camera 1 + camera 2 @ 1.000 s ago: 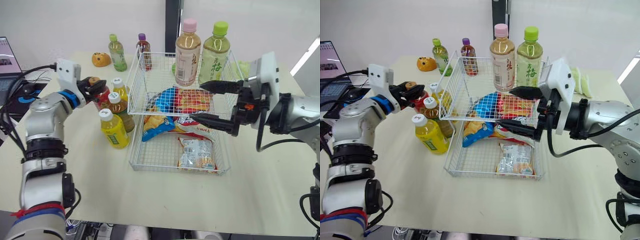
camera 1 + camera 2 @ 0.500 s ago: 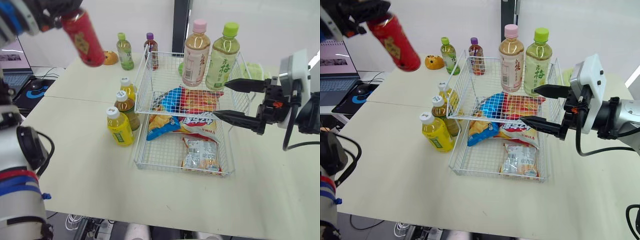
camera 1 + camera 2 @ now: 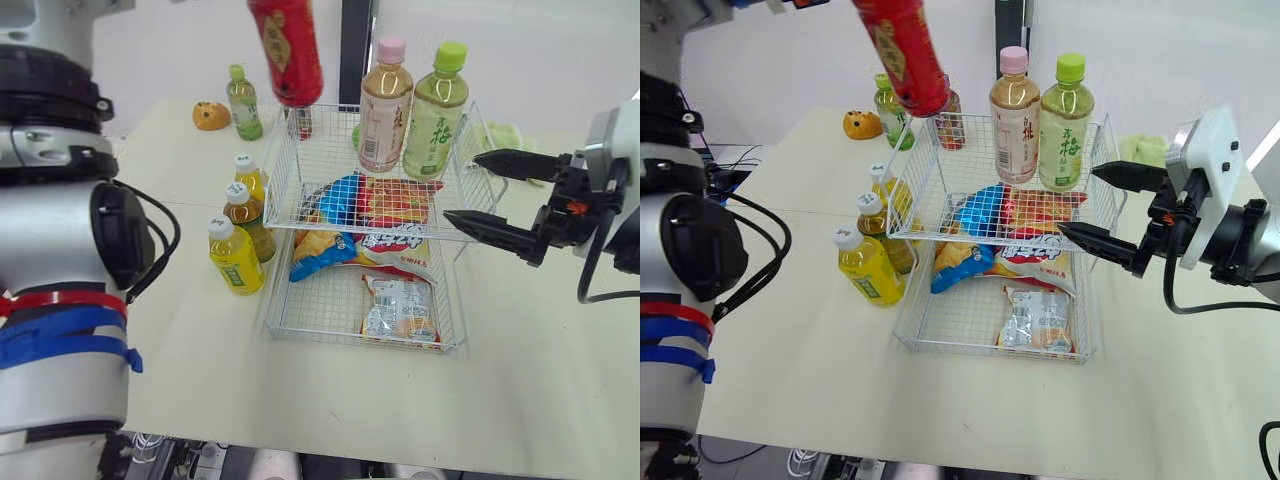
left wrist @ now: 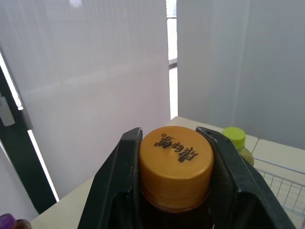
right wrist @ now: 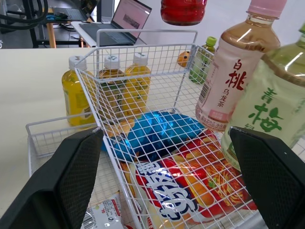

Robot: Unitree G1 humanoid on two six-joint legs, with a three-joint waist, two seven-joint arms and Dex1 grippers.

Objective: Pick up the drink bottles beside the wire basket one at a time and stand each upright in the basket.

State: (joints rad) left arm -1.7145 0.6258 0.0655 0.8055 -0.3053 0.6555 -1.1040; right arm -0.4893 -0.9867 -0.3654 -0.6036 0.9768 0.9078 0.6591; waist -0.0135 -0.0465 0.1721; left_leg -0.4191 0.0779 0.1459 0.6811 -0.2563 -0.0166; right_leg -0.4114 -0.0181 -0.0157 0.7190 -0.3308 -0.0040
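The left hand (image 4: 171, 138) is closed on the orange cap (image 4: 175, 160) of the red bottle (image 3: 286, 50), one finger on each side, and holds it high over the desk (image 3: 200, 350). The bottle hangs below the hand with its long axis almost vertical. It leans only a little, with the base toward the far left corner of the wire basket (image 3: 352, 342). In the right wrist view the base seems to be above the far rim, but I cannot tell whether it is already inside the rim line. So the coming move is, in my judgement, mostly a straight descent into the free place left of the pink-capped bottle (image 3: 381, 105) — with a small correction to make the bottle upright. The right hand (image 3: 492, 192) is wide open at the basket's right side and holds nothing. The three yellow bottles (image 3: 245, 215) wait on the desk at the basket's left, nearer to the left arm.
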